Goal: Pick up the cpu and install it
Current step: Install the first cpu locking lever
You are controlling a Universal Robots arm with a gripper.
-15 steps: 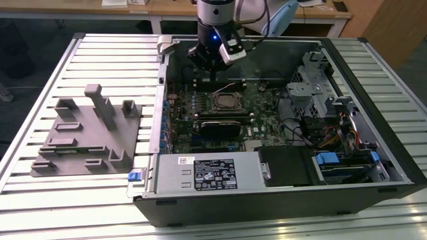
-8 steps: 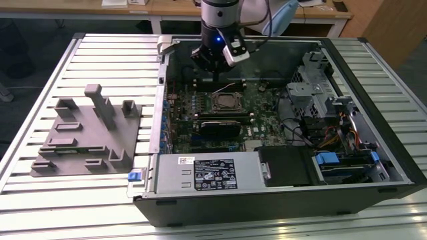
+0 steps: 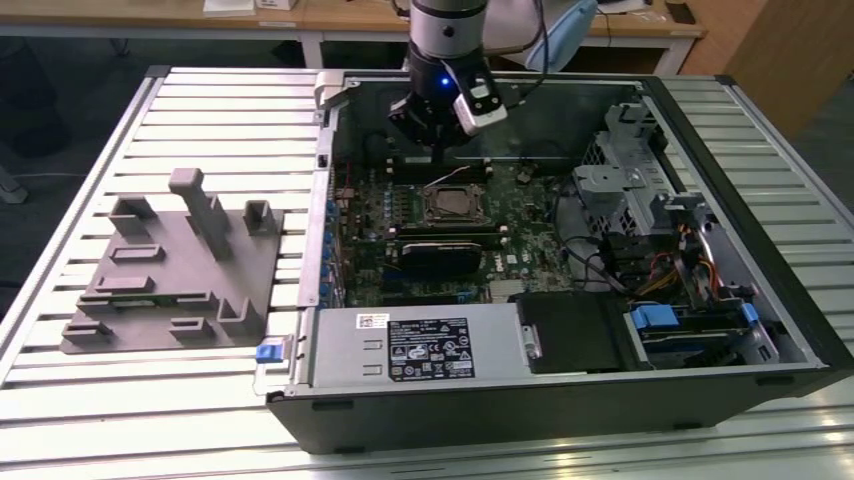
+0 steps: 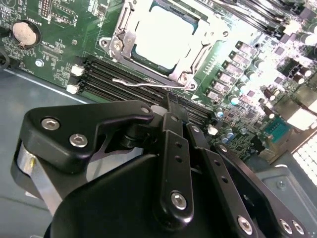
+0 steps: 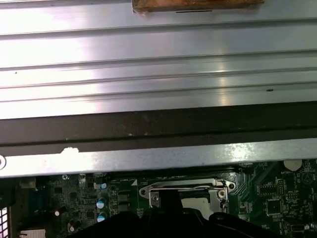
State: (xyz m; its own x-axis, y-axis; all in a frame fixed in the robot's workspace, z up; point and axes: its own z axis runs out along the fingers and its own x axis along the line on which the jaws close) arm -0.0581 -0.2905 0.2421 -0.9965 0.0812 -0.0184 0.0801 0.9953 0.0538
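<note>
Cpu seated in motherboard socket, pale top showing. Gripper just above it, fingers together, holding nothing, inside open computer case.

A ribbed metal tabletop carries a grey fixture toward the exterior view's left and an open computer case just beside it on the right.

An open computer case lies on the slatted metal surface. Beside the case, towards the exterior view's left, sits a grey fixture.
</note>
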